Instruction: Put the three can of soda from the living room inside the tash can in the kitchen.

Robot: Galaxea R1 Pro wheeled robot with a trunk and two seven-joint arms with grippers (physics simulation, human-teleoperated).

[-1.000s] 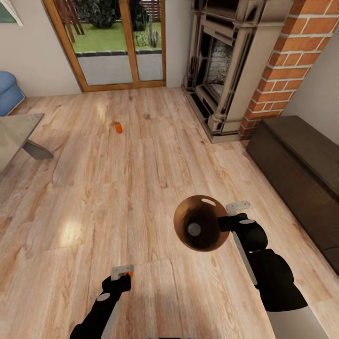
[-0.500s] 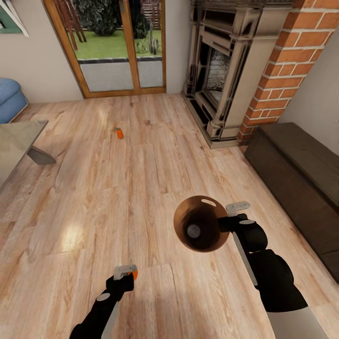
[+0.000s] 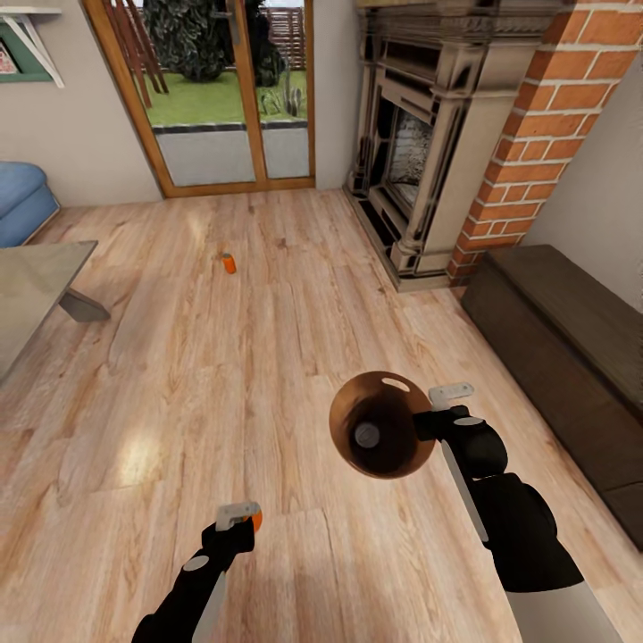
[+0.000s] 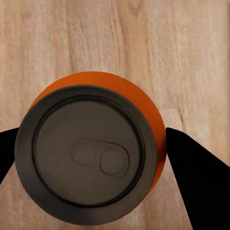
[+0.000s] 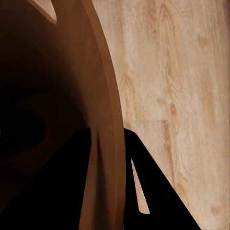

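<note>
My left gripper (image 3: pixel 239 516) is shut on an orange soda can (image 3: pixel 256 518), low over the wood floor; in the left wrist view the can (image 4: pixel 91 148) sits top-on between the dark fingers (image 4: pixel 199 182). My right gripper (image 3: pixel 427 423) is shut on the rim of the trash can (image 3: pixel 379 424), held above the floor with its coppery inside facing up. One can (image 3: pixel 365 436) lies at its bottom, grey top showing. The right wrist view shows the bin's wall (image 5: pixel 103 124) pinched between the fingers (image 5: pixel 143 191). Another soda can (image 3: pixel 229 263) stands on the floor far ahead, towards the glass doors.
A brick fireplace (image 3: pixel 420 152) stands ahead on the right, with a dark low cabinet (image 3: pixel 572 348) along the right wall. The glass coffee table (image 3: pixel 36 286) and blue sofa (image 3: pixel 22 201) are at the left. Wood-framed glass doors (image 3: pixel 223 89) close the far wall.
The whole view has shifted: doors, fireplace and the far can sit lower and slightly smaller, so the camera has moved back or tilted up. Both arms keep their holds.
</note>
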